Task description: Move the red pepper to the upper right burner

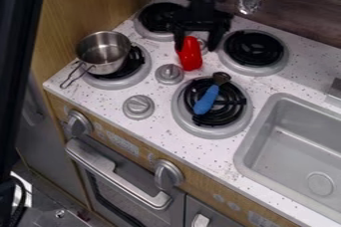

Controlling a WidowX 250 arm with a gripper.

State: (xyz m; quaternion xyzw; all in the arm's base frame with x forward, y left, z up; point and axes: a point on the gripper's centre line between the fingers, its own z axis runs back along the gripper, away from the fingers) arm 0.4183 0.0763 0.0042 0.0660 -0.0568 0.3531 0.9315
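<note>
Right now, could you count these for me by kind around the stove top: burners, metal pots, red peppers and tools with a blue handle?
Burners: 4
Metal pot: 1
Red pepper: 1
Blue-handled tool: 1
Total: 7

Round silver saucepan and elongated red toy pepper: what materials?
Round silver saucepan: metal, probably stainless steel; shiny, with bright streaks inside and a thin wire-like handle.

Elongated red toy pepper: likely moulded plastic, smooth; the solid, even red suggests it, though painted wood can't be excluded.
</note>
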